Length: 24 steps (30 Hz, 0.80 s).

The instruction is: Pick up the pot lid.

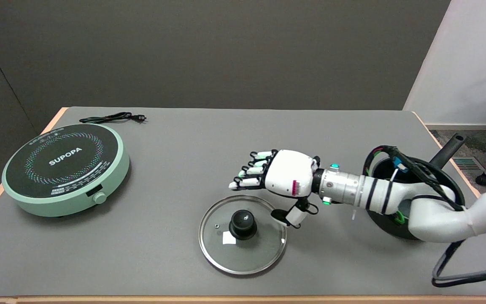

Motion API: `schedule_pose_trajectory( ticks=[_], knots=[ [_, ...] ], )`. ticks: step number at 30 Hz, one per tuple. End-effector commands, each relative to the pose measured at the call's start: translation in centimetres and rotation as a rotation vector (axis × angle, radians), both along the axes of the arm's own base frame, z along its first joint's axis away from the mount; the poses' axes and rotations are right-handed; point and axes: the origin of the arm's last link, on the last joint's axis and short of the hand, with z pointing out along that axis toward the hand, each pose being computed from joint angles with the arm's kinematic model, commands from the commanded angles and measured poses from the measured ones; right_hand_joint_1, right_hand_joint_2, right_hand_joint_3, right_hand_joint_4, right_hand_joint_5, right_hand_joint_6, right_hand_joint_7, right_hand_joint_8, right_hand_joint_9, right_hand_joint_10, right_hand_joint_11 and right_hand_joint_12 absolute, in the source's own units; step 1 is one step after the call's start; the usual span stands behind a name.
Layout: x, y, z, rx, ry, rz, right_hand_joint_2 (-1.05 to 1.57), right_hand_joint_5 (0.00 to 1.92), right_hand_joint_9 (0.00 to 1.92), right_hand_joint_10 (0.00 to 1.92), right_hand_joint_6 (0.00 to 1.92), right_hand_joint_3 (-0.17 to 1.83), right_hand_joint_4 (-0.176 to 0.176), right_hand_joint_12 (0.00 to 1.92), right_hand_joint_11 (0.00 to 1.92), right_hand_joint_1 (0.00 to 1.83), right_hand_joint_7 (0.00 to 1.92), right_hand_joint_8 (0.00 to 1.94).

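even, soft overhead light, fairly bright; faint shadows sit under the cooker (63,169) and the right hand (283,179). small glints on the glass lid (243,234). focus sharp, slight edge bowing.

Round glass pot lid (243,234) with black knob on grey table (175,261), white right hand (283,179) open just above its far edge, mint-green induction cooker (63,169) at left
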Motion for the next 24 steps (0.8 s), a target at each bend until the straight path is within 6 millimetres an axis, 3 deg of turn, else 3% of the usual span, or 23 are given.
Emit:
schedule_pose_trajectory(
  ticks=[1, 2, 3, 7, 14, 24],
  knots=[
    [7.8, 6.5, -0.7, 0.296, -0.016, 0.316, 0.48, 0.40, 0.65, 0.41, 0.17, 1.04, 0.168, 0.65, 0.43, 0.82, 0.56, 0.20],
    [4.1, 4.6, 1.7, 0.040, -0.166, 0.092, 0.49, 0.41, 0.66, 0.42, 0.17, 1.03, 0.169, 0.68, 0.44, 0.81, 0.57, 0.21],
    [3.7, 4.7, 2.0, 0.011, -0.219, 0.043, 0.49, 0.42, 0.67, 0.43, 0.17, 1.03, 0.170, 0.69, 0.44, 0.81, 0.58, 0.21],
    [4.5, 5.5, 1.5, 0.049, -0.317, 0.010, 0.50, 0.45, 0.70, 0.46, 0.19, 1.01, 0.176, 0.73, 0.45, 0.78, 0.61, 0.22],
    [4.6, 6.3, 0.3, 0.075, -0.336, -0.011, 0.52, 0.45, 0.69, 0.52, 0.22, 1.02, 0.176, 0.77, 0.46, 0.71, 0.62, 0.25],
    [1.7, 6.3, -2.4, 0.056, -0.275, -0.130, 0.47, 0.38, 0.67, 0.40, 0.17, 1.05, 0.168, 0.77, 0.45, 0.85, 0.56, 0.20]
  ],
)
